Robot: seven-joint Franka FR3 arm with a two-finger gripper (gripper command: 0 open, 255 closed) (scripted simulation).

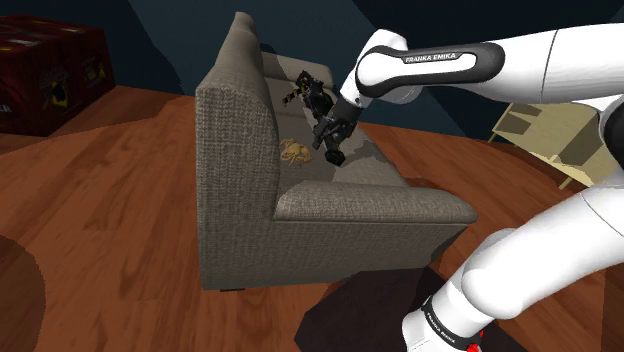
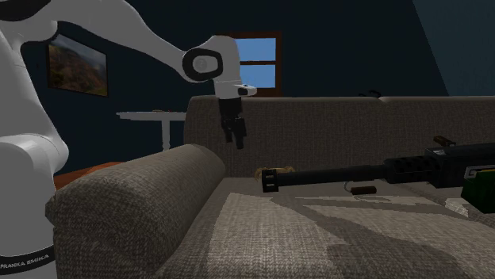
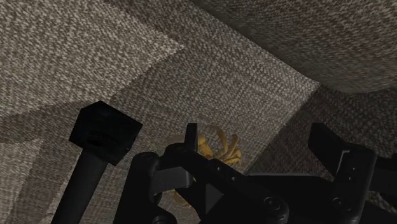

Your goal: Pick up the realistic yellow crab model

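Nearest to the second exterior camera is the rounded armrest of the big grey sofa (image 2: 127,198) of coarse woven fabric. It is the largest thing here, and it carries a toy gun and a crab model on its seat.

The white Franka arm with dark joints (image 1: 540,55) reaches in from the shoulder view's right and bends down at the wrist. This puts the hand nearly straight over the cushion, probably because a low, flat thing is easiest to take from above.

A long black toy gun (image 2: 357,173) lies along the seat. Its square muzzle ends near the task's thing, so there is little free room on that side.

The all-black two-finger tool (image 1: 335,152) hangs above the seat and touches nothing. Its fingers (image 3: 337,165) stand apart, released, and they hold nothing.

The small yellow crab model (image 1: 293,151) lies flat on the seat cushion, close to the foot of the backrest, a little toward the shoulder view's left of the tool. In the wrist view the crab appears in the gap between the fingers, nearer to one of them and apart from both.

From this, the step in hand seems to be the approach: the tool is roughly lined up over the crab, but the descent and the closing are not yet done.
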